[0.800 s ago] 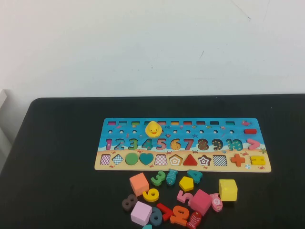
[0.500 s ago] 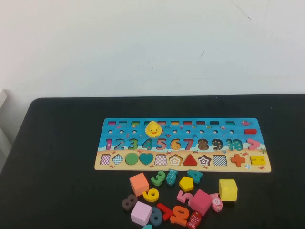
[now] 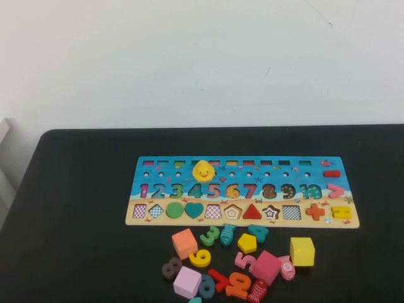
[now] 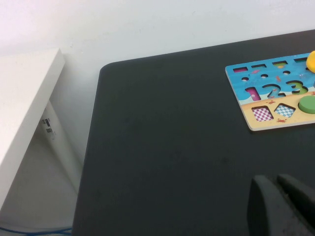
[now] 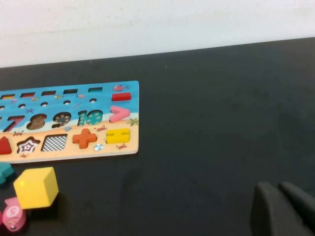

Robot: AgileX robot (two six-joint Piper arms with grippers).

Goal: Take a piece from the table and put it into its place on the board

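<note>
Left gripper [image 4: 284, 206], right gripper [image 5: 285, 209]: edge-cropped, grip unreadable | board [image 3: 242, 190] lies crosswise | pieces [image 3: 237, 262] near edge, partly cropped

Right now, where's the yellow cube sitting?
In the high view the yellow cube lies on the table's right side, just in front of the board, right of the pink cube; neither gripper is near it.

Loose pieces [image 3: 240, 262] lie just beside the board [image 3: 242, 190].
</note>
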